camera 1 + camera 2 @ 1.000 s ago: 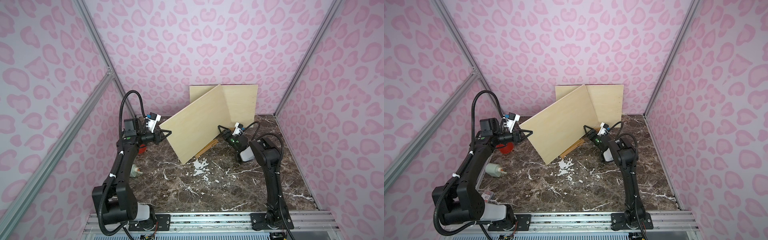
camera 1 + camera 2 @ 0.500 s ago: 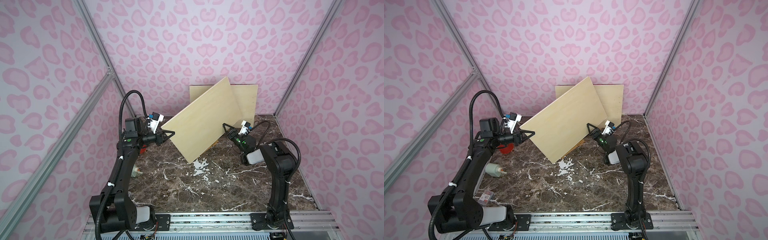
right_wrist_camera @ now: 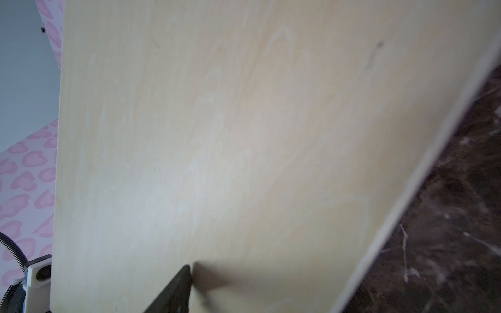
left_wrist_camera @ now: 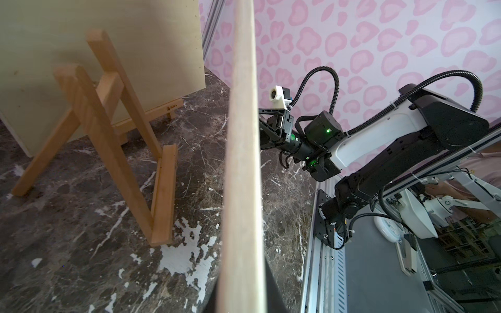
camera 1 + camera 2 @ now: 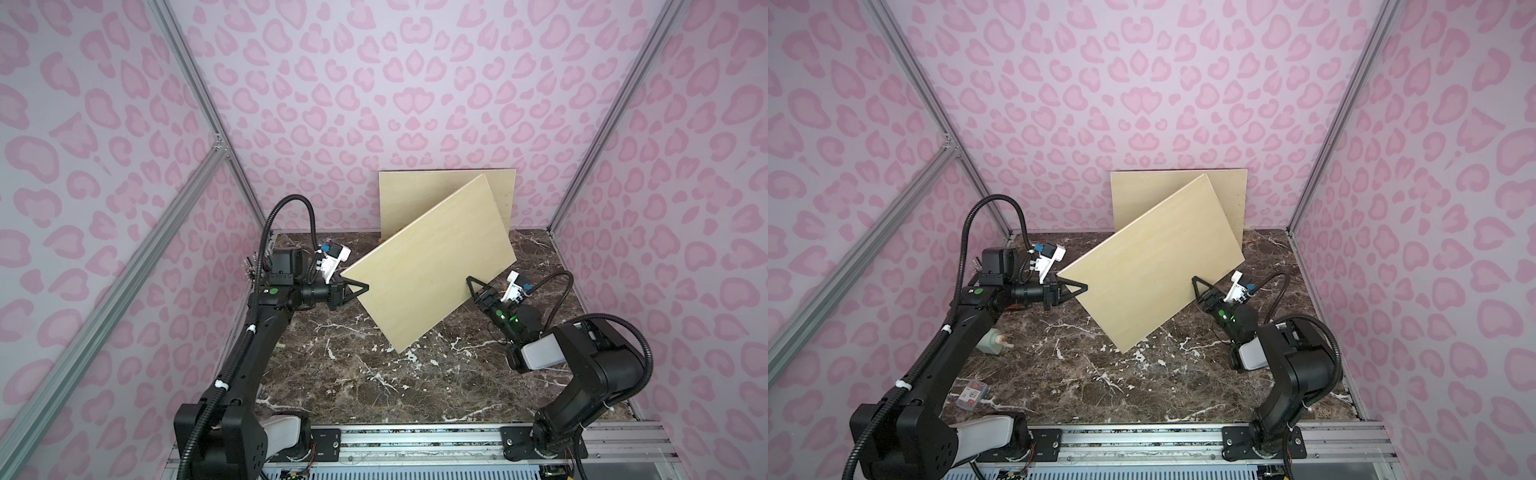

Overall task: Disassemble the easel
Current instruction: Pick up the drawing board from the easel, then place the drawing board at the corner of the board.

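Shifted toward the right arm since a second ago, the tilted plywood board (image 5: pixel 428 266) hides the easel (image 4: pixel 103 141) in both top views. On the marble tabletop (image 5: pixel 374 374), a second board (image 5: pixel 415 195) stands behind the easel. The wooden easel stands upright behind the raised board, visible from the left wrist. At the board's edges, the left gripper (image 5: pixel 363 288) pinches one corner. The right gripper (image 5: pixel 471 282) has its fingers spread, one lying over the board's face.

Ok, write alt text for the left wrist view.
A pale board, seen edge-on, splits the frame, with the right claw open at one side of it. On its other side a small wooden easel stands on the marble table, with a second board standing beyond it.
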### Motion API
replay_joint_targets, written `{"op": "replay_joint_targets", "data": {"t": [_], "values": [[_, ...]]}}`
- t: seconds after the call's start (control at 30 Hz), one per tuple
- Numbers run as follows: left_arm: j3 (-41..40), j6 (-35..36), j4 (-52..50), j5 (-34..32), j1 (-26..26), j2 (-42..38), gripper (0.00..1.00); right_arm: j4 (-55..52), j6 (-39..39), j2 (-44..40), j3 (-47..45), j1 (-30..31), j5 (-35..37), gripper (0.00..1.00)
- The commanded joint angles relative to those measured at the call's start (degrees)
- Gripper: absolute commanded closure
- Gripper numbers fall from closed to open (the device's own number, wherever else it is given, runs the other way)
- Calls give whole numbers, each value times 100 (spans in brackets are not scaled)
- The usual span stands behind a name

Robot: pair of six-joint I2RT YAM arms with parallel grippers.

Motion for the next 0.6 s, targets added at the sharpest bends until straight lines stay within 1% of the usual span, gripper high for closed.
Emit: {"op": "replay_joint_targets", "data": {"t": [0.0, 0.1, 0.2, 0.57], "values": [[-149, 161, 13, -36, -171, -147, 98, 2085, -299, -335, -466, 6, -108, 31], [-315, 109, -9, -89, -294, -282, 98, 2079, -319, -610, -919, 4, -58, 31], [-442, 29, 39, -107, -379, -375, 98, 2076, -328, -680, -1253, 42, -53, 31], [-580, 10, -45, -124, -521, -403, 98, 2072, -275, -388, -1859, 620, 279, 30]]}}
